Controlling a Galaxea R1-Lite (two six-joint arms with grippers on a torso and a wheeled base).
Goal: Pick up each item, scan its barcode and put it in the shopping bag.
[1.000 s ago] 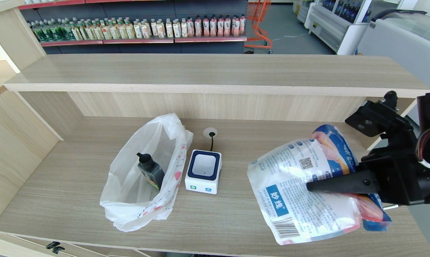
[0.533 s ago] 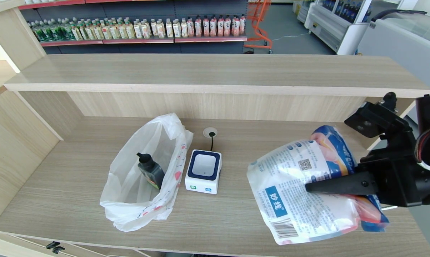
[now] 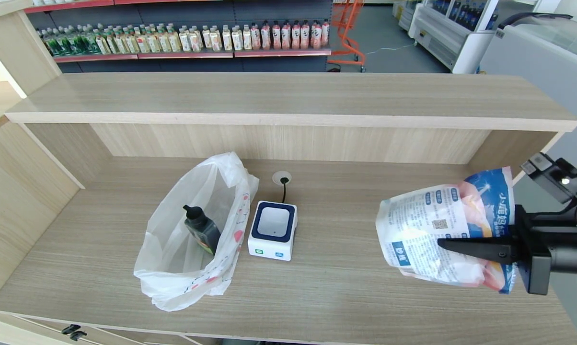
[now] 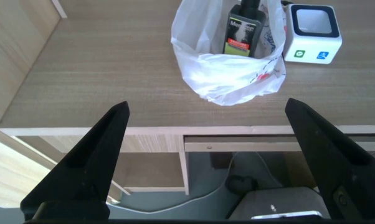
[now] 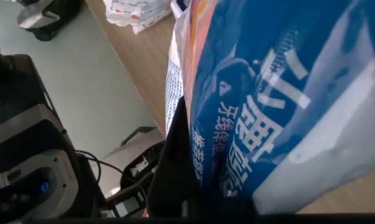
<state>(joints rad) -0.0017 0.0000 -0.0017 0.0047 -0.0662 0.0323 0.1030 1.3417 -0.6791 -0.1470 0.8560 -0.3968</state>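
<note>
- Currently the right gripper pinches the pouch above the counter, right of the scanner
- left gripper has its fingers spread wide
- dark bottle sits inside the shopping bag

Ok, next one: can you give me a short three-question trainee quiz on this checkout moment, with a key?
1. True or false: the black plastic bottle lies inside the white plastic shopping bag.
2. What holds the blue-and-white printed pouch? A) the right gripper B) a person's hand C) nothing holds it
3. What stands on the wooden counter just to the robot's right of the shopping bag?
Key: 1 true; 2 A; 3 the white square scanner with a blue frame.
</note>
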